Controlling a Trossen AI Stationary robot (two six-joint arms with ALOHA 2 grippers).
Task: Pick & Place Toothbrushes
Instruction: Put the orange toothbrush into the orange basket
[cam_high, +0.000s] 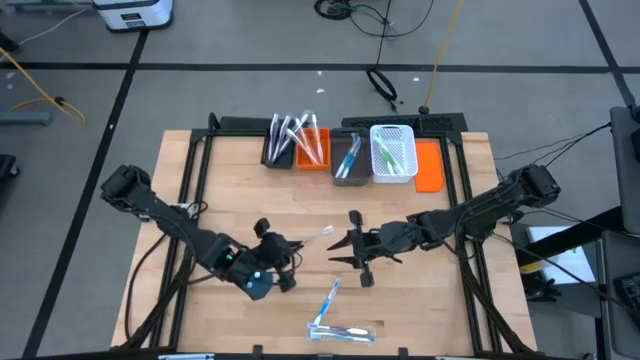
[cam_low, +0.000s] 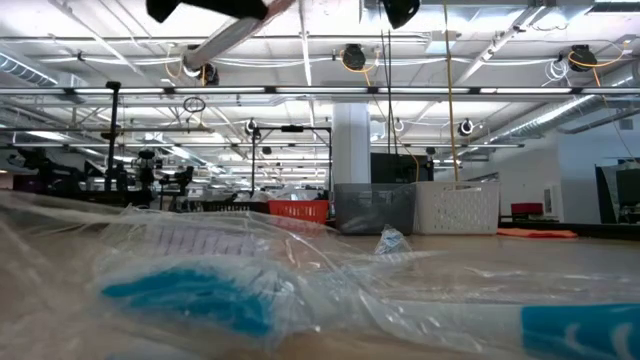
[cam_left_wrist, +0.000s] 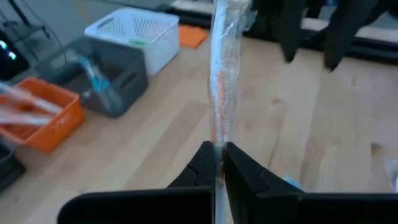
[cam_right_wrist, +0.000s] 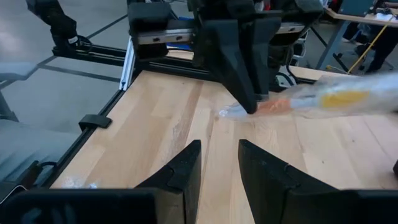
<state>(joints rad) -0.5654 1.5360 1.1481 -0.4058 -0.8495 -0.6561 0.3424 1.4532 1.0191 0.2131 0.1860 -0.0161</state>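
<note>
Looking down from above: wooden counter (cam_high: 250, 190); left tool (cam_high: 283, 246) clamped on a wrapped toothbrush (cam_high: 315, 237) that sticks out toward the right tool (cam_high: 340, 252), whose fingers stand parted with nothing between them, just beside the toothbrush tip. Row of bins at the far edge: black bin (cam_high: 277, 147), orange bin (cam_high: 312, 148), grey bin (cam_high: 348, 160), white basket (cam_high: 393, 154), each holding toothbrushes. More wrapped toothbrushes (cam_high: 335, 322) at the near edge. Low view: clear wrapping and blue toothbrush parts fill the foreground. Left wrist view: fingers (cam_left_wrist: 202, 165) pinch the toothbrush (cam_left_wrist: 222, 81). Right wrist view: own fingers (cam_right_wrist: 186, 165) apart; the toothbrush (cam_right_wrist: 323, 99) is held ahead.
</note>
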